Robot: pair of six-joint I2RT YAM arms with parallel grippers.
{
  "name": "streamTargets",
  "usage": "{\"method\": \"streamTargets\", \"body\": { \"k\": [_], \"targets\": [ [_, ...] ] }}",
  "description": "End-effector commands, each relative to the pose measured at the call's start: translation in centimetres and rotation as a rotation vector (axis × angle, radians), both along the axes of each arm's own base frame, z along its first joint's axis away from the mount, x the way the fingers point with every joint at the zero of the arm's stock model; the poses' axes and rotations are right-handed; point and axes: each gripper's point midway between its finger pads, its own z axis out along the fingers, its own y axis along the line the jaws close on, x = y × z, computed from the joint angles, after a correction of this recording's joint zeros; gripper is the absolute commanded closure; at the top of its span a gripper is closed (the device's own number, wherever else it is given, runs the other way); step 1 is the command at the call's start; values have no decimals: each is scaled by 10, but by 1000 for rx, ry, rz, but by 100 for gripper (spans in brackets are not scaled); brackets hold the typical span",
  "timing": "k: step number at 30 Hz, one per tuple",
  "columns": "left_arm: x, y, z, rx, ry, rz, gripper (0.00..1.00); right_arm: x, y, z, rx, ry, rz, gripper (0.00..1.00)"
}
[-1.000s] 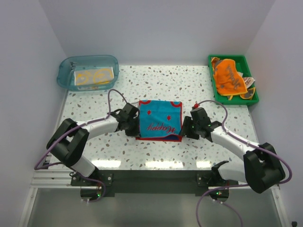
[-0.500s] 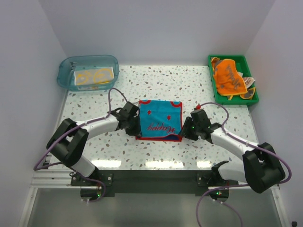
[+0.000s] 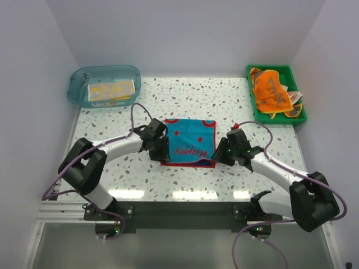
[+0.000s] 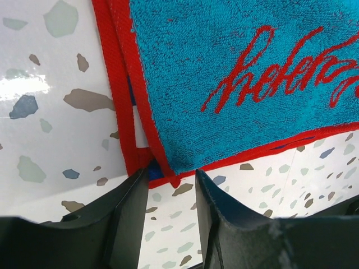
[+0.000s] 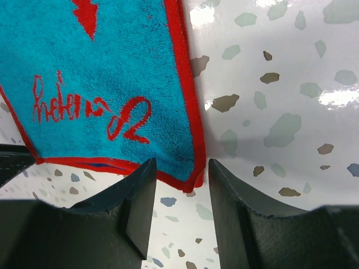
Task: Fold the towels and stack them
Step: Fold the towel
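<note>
1. Teal towel (image 3: 189, 141): one, folded, flat at mid-table (image 3: 190, 101) between my two grippers.
2. Left gripper (image 4: 171, 180): fingers slightly parted, gripping nothing, with the towel's corner at their tips.
3. Right gripper (image 5: 180, 168): likewise parted and empty-handed, the opposite corner at its tips.
4. Wrist and top views: doubled red trim.
5. Top view only: one orange towel (image 3: 271, 92) in the green tray (image 3: 252, 95); one yellow-printed towel (image 3: 111, 89) in the blue tub (image 3: 76, 89).

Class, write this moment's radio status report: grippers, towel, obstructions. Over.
Left gripper open, astride near corner of teal towel. Right gripper open at the other near corner. Towel folded, lettering up. No obstruction.
</note>
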Motion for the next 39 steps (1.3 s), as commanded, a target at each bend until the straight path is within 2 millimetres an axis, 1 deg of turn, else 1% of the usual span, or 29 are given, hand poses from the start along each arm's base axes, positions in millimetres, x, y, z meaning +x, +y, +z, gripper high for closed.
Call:
{"method": "streamTargets", "body": {
  "k": [1,4,7,13,16,19,21,25,28,32,36,37,38,39],
  "targets": [
    [6,-8,8,1,-9,-24,57,3,1,2,19,-27,-19,55],
    [6,-11,7,4,-2,-32,60,2,1,0,22,-22,-22,55],
    [3,-14,6,13,11,-41,60,2,1,0,24,-23,-23,54],
    [-7,-8,0,58,48,-43,60,2,2,0,32,-22,-21,55],
    [-6,-5,0,74,45,-43,60,1,3,-2,37,-22,-22,54],
    [-3,-7,0,73,40,-43,61,1,3,-4,42,-20,-24,55],
    [-2,-8,-2,77,44,-46,64,1,4,-5,44,-17,-23,56],
    [3,-14,3,62,28,-50,69,1,4,-5,47,-17,-21,57],
    [3,-16,5,57,26,-54,75,1,4,-4,50,-19,-24,58],
    [3,-16,7,55,24,-52,88,-1,4,-5,51,-13,-25,60],
    [3,-14,10,59,15,-47,96,-1,5,-6,52,-8,-25,66],
    [3,-13,10,63,14,-48,100,-2,5,-6,52,-4,-25,68],
    [3,-13,10,66,14,-47,100,-2,5,-6,53,-3,-24,69],
    [2,-12,10,67,13,-46,100,-2,5,-5,54,-5,-24,74]
  ]
}}
